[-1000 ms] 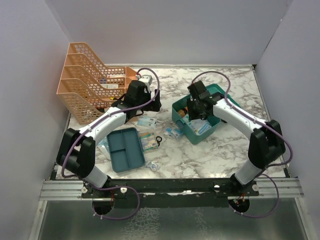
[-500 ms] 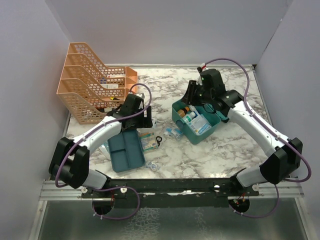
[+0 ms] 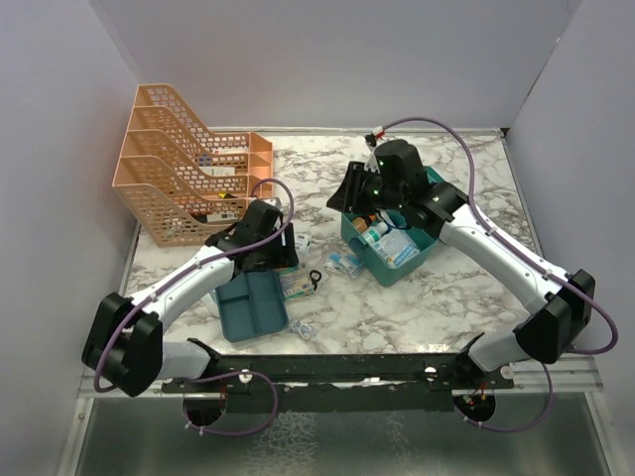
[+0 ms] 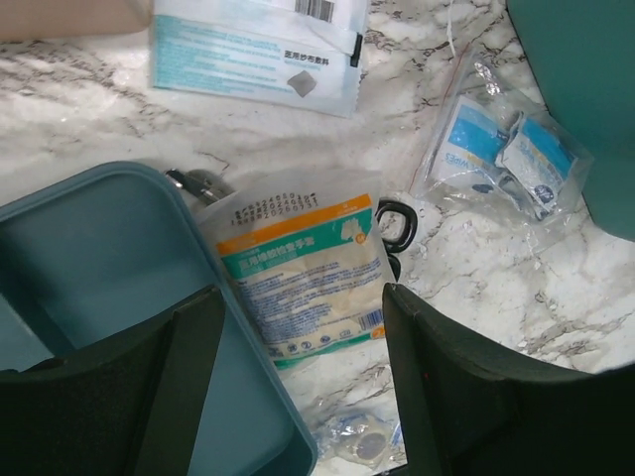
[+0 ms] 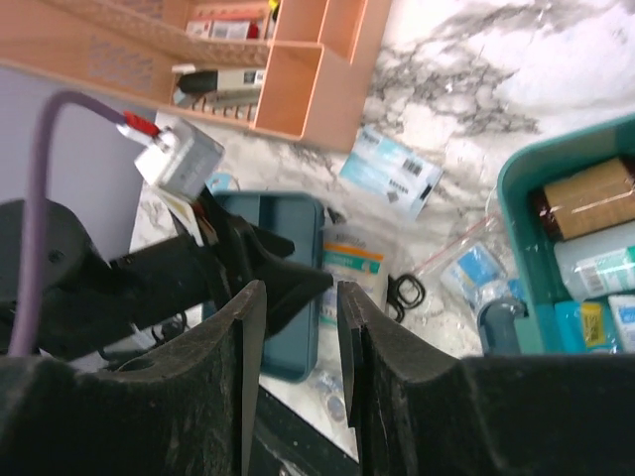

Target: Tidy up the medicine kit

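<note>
On the marble surface (image 3: 446,297), right of centre, sits the medicine kit (image 3: 412,263): teal box, top open, set at an angle. Inside it I can see a brown bottle (image 5: 585,198) and a few other bottles and small boxes packed side by side.

Right gripper (image 3: 345,196): hangs above the kit's left end, touching nothing. Fingers apart by a narrow gap, nothing between them.

Left gripper (image 4: 303,297): low over the loose items left of the kit. Fingers wide apart. They straddle a flat packet (image 4: 303,268) with an orange and green band. Cannot tell whether the fingertips touch the packet or the surface.

Layout around the packet:
- flat teal divided tray (image 3: 248,302) just to its left, the packet's edge against the tray's rim
- small black loop (image 4: 394,223) at its right edge
- clear bag (image 4: 501,154) of blue-and-white items between the packet and the kit
- white and teal sachet (image 4: 258,40) farther back, lying flat
- small clear bag (image 4: 357,441) of round bits near the tray's front corner

Orange mesh file rack (image 3: 179,159): far left corner, well apart from the kit, with a few items in its lower tiers.
</note>
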Controlling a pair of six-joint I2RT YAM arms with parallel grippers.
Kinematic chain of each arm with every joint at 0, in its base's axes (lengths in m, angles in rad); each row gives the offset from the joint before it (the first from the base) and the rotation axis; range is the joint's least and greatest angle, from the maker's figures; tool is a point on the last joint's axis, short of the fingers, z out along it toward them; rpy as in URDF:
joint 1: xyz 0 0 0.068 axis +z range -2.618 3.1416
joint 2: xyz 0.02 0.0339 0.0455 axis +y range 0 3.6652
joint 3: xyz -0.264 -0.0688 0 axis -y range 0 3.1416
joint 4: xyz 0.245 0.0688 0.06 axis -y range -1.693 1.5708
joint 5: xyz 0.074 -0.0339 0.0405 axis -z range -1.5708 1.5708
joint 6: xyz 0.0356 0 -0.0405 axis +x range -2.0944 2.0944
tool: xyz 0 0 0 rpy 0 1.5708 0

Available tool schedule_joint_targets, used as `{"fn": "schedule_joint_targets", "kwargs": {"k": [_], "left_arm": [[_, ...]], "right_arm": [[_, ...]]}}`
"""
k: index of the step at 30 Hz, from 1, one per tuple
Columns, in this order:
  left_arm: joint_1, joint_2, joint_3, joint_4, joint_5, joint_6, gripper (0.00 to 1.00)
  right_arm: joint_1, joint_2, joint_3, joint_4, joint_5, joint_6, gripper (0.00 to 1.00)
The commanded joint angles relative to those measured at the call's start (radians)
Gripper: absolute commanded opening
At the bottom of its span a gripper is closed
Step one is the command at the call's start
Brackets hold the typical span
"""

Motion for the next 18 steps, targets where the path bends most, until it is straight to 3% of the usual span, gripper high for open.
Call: {"fn": "schedule_joint_targets", "kwargs": {"k": [1, 6, 11, 18], "left_arm": [[-0.001, -0.121, -0.056, 0.009, -0.103, -0.078, 0.66], [-0.001, -0.287, -0.142, 0.041, -0.188, -0.188, 0.65], [-0.001, -0.375, -0.161, 0.093, -0.195, -0.203, 0.65], [-0.002, -0.398, -0.153, 0.114, -0.221, -0.212, 0.65]], "right_arm": [[0.052, -0.070, -0.087, 0.028, -0.034, 0.017, 0.35], [0.103, -0.064, -0.179, 0.024, -0.032, 0.086, 0.36], [0.166, -0.046, -0.295, 0.120, -0.094, 0.132, 0.44], [0.268, 0.133, -0.229, 0.081, 0.025, 0.163, 0.45]]}}
